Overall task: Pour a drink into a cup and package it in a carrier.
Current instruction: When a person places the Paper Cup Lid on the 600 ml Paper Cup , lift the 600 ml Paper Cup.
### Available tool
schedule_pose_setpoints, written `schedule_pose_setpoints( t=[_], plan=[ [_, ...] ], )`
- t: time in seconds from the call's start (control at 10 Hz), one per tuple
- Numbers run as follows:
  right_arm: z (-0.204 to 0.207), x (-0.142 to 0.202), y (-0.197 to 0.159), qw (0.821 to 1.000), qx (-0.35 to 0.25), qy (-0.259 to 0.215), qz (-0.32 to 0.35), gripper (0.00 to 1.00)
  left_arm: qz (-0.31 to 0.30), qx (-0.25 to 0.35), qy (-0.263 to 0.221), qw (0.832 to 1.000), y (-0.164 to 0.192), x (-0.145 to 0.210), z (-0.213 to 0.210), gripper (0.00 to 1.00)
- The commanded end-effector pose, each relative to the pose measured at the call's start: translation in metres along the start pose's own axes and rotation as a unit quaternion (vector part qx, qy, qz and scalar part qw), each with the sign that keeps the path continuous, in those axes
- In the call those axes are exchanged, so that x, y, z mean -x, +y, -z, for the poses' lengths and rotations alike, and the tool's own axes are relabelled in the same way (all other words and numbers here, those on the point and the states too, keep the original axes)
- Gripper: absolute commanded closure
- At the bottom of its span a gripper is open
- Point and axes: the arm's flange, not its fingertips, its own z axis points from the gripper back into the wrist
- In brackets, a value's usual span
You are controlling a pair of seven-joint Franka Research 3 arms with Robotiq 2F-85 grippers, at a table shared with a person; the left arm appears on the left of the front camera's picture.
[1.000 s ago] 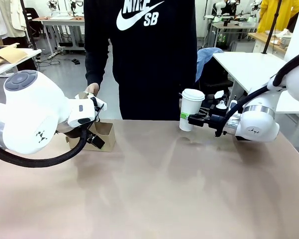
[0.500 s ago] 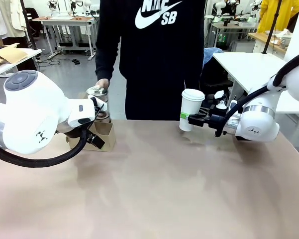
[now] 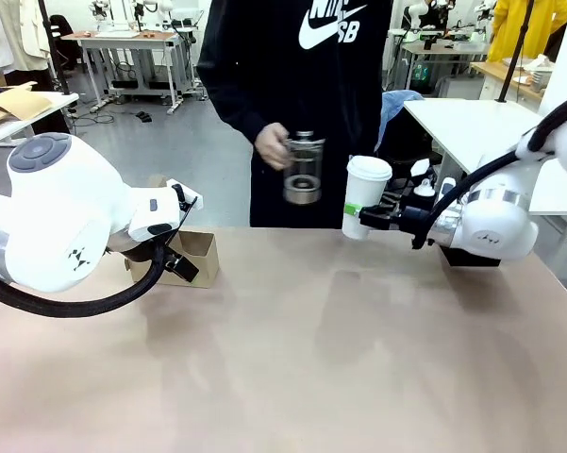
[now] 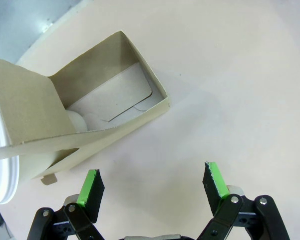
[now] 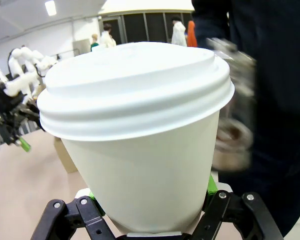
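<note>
Holding the cup (image 3: 366, 193) upright, right of centre at the worktop's (image 3: 311, 359) far edge, our right gripper (image 3: 360, 216) is clamped on its lower half. A person's hand (image 3: 272, 146) holds a glass jug (image 3: 303, 170) just beside it. Our left gripper (image 4: 152, 177) gapes wide and empty near the carrier (image 4: 105, 100).

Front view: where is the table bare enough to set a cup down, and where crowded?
Bare: the table's wide middle, between the carrier and the right gripper, and the near edge. Crowded: far left, the carrier by the open left gripper; far right, the right gripper holding the lidded white cup beside the person's jug.
</note>
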Motion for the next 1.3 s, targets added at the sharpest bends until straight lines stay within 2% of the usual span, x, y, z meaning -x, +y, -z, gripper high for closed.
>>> schedule_pose_setpoints(
  t=[0.0,0.2,0.4,0.7,0.9,1.0,1.1,1.2],
  plan=[
    [-0.026,-0.078,0.039,1.0,-0.018,0.007,-0.016,0.2,0.0,0.001,0.0,1.0,0.0,0.0,0.0,0.0],
    [-0.042,-0.142,0.077,0.998,-0.024,0.031,-0.045,0.2,0.0,0.001,0.0,1.0,0.0,0.0,0.0,0.0],
    [-0.061,-0.209,0.117,0.997,-0.037,0.033,-0.056,0.2,0.0,0.001,0.0,1.0,0.0,0.0,0.0,0.0],
    [-0.062,-0.274,0.162,0.996,-0.068,0.032,-0.055,0.2,0.0,0.001,0.0,1.0,0.0,0.0,0.0,0.0],
    [-0.059,-0.297,0.175,0.996,-0.072,0.021,-0.044,0.2,0.0,0.001,0.0,1.0,0.0,0.0,0.0,0.0],
    [-0.063,-0.296,0.18,0.995,-0.091,0.047,-0.012,0.2,0.0,0.001,0.0,1.0,0.0,0.0,0.0,0.0],
    [-0.059,-0.289,0.179,0.995,-0.07,0.022,-0.061,0.2,0.0,0.001,0.0,1.0,0.0,0.0,0.0,0.0],
    [-0.059,-0.289,0.179,0.995,-0.07,0.022,-0.061,0.2,0.0,0.001,0.0,1.0,0.0,0.0,0.0,0.0]
  ],
)
